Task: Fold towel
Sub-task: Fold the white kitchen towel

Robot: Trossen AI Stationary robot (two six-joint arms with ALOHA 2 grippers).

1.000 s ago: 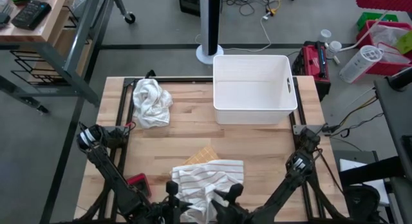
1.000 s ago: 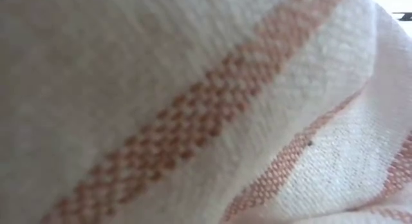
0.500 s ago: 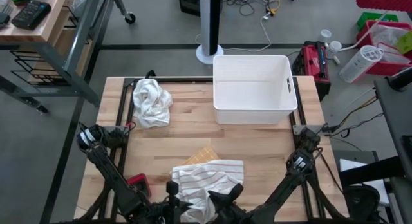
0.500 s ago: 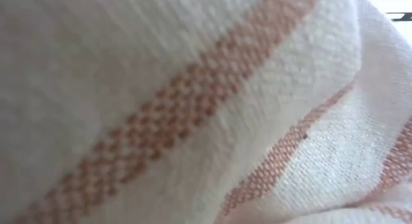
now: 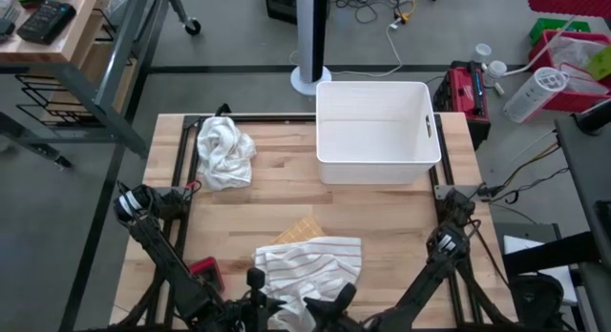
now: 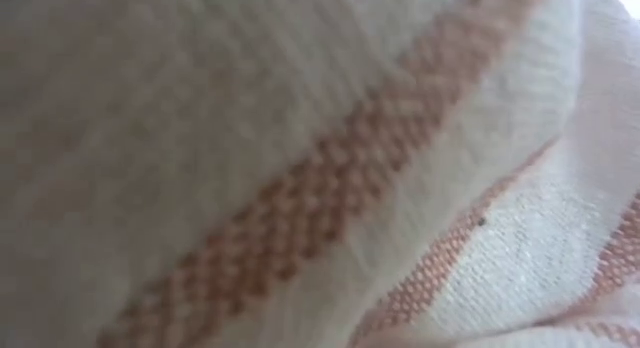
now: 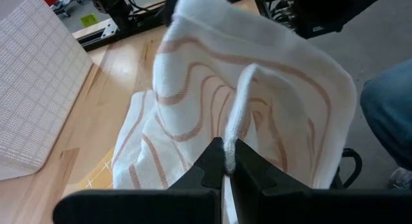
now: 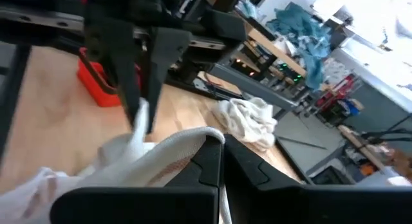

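A white towel with orange stripes (image 5: 307, 263) lies bunched near the table's front edge, over a tan waffle cloth (image 5: 298, 229). It fills the low view (image 6: 300, 168) up close. My left gripper (image 5: 271, 301) is shut on the towel's near left part. My right gripper (image 5: 328, 300) is shut on its near right part. In the right wrist view the left gripper (image 8: 138, 118) shows farther off with the towel hanging from it. The towel's far part rests on the table. My left gripper pinches a raised hemmed edge of the towel (image 7: 233, 130) between its two fingers (image 7: 212, 165), coming from the table's near side and slanting down. The cloth rises from the fingers in a ridge and drapes slack beyond. My right gripper pinches a folded edge of the towel (image 8: 193, 139) between its two fingers (image 8: 207, 161), coming nearly level from the table's near side. The cloth hangs slack between this hold and the left gripper's; one layer or several, I cannot tell.
A white bin (image 5: 377, 132) stands at the far right of the table. A crumpled white cloth (image 5: 224, 151) lies at the far left. A small red object (image 5: 204, 272) sits by the left arm. Bare wood lies between the towel and the bin.
My right gripper has shut on the towel's near right edge, tipped up toward level and drawn back a little toward the table's near edge while rising. That edge of the towel has lifted with it. The far part has stayed on the table.
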